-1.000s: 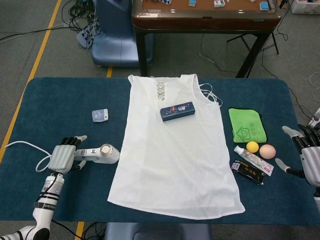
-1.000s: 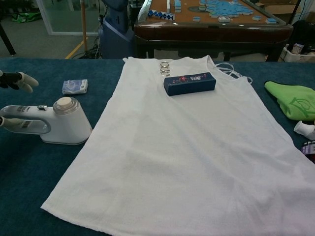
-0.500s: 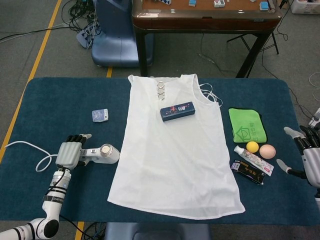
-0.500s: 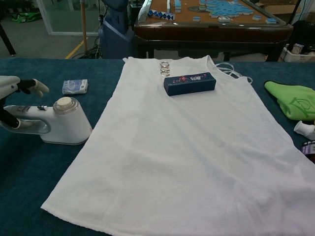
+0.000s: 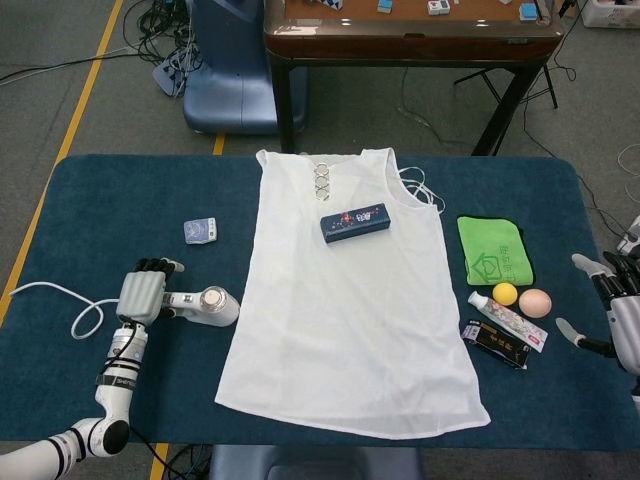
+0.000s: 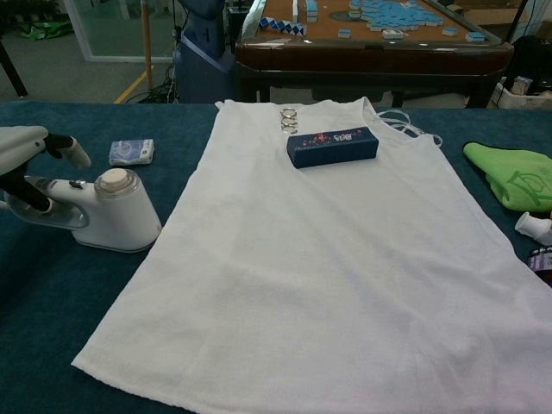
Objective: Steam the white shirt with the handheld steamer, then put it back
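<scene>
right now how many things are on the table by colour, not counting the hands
white: 4, shirt, steamer, small packet, tube
dark blue: 1, box
green: 1, cloth
yellow: 1, ball
tan: 1, egg
black: 1, box
total: 9

A blue box (image 5: 355, 222) and metal rings (image 5: 321, 180) are lying on the shirt. A small packet (image 5: 200, 230) is sitting to the left. On the right, a green towel (image 5: 494, 250), a yellow ball (image 5: 505, 293), an egg (image 5: 535, 302), a tube (image 5: 507, 320) and a dark packet (image 5: 496, 343) are lying close together.
</scene>
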`<act>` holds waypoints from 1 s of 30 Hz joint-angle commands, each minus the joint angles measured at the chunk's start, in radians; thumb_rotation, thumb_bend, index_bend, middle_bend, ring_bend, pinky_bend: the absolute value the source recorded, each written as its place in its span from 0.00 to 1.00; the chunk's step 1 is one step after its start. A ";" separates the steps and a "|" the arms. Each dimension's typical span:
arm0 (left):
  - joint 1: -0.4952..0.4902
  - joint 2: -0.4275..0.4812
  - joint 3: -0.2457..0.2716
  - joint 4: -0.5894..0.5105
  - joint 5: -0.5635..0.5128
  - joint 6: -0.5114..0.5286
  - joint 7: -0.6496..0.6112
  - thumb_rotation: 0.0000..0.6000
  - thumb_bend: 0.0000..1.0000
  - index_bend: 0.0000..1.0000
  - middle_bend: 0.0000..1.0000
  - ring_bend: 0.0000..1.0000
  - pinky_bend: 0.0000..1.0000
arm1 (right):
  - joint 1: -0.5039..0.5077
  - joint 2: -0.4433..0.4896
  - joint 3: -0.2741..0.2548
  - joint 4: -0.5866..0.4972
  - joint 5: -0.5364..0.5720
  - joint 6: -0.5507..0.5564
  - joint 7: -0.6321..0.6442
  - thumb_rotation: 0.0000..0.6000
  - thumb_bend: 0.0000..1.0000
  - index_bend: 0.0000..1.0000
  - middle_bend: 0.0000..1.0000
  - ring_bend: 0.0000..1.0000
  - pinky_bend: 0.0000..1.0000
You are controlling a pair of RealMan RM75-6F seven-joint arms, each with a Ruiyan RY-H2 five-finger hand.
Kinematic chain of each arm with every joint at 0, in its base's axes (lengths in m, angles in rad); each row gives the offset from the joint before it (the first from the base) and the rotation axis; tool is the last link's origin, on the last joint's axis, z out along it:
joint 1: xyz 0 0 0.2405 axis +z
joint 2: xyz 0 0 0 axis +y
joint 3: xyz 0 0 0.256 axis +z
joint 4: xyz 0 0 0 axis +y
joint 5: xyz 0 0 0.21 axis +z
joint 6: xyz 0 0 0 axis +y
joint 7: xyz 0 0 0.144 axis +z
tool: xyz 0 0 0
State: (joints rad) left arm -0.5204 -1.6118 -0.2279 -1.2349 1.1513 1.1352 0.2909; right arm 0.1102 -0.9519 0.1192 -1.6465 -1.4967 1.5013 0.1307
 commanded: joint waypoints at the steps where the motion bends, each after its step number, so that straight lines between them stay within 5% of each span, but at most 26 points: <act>1: -0.012 -0.017 -0.006 0.034 0.014 -0.001 -0.032 1.00 0.20 0.34 0.31 0.24 0.14 | -0.001 -0.002 0.000 0.001 0.001 -0.001 0.003 1.00 0.21 0.16 0.25 0.10 0.08; 11: -0.056 -0.075 0.013 0.160 0.067 -0.046 -0.116 1.00 0.20 0.42 0.34 0.29 0.17 | -0.009 -0.004 -0.003 0.001 0.009 0.004 0.004 1.00 0.21 0.16 0.25 0.10 0.08; 30: -0.055 -0.101 0.043 0.194 0.126 -0.017 -0.166 1.00 0.20 0.67 0.49 0.42 0.24 | -0.018 -0.003 -0.006 -0.005 0.013 0.006 -0.003 1.00 0.21 0.16 0.25 0.10 0.08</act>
State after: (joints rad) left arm -0.5752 -1.7112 -0.1850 -1.0426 1.2767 1.1175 0.1269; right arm 0.0925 -0.9553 0.1133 -1.6514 -1.4835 1.5071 0.1275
